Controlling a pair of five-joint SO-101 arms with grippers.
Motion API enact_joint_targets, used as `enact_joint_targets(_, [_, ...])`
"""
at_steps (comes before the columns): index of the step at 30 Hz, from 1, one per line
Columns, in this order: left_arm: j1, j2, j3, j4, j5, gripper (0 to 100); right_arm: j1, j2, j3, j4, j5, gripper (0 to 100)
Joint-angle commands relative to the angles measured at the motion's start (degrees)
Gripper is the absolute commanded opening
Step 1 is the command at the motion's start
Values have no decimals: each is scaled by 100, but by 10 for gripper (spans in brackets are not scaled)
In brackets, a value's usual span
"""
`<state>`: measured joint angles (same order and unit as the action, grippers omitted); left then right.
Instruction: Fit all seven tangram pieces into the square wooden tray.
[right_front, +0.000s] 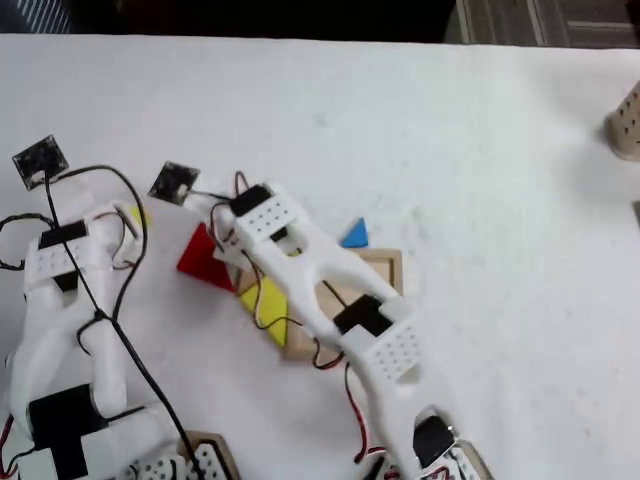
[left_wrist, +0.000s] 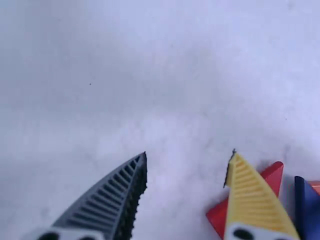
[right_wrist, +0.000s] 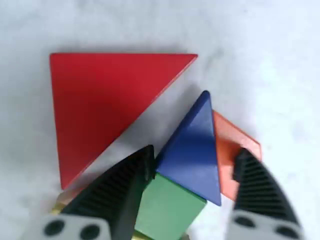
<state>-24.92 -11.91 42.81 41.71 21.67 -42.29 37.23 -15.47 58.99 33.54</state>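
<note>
A large red triangle lies flat on the white table, and shows as the red triangle just left of the wooden tray. My right gripper is open and straddles a dark blue triangle, with a green square and an orange piece close beside it. One black finger touches the blue triangle's edge. A yellow piece lies at the tray's left corner, and a light blue triangle sits behind the tray. My left gripper is open over bare table, with the red triangle beyond its yellow finger.
The right arm lies diagonally over the tray and hides most of its inside. Black cables trail from the left arm. A perforated beige object stands at the far right edge. White table stretches behind and to the right.
</note>
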Motion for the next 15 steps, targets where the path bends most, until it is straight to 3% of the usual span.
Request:
enact_joint_targets(1, [-75,4,-334,44,18,278,13,-48,-62,198,114,142])
enact_joint_targets(10, [-374,31,-343,-114,53,277,365,-418,-281,681,62,41])
enact_joint_targets(15, [-374,31,-343,-114,53,277,426,-690,-369,945,-475,38])
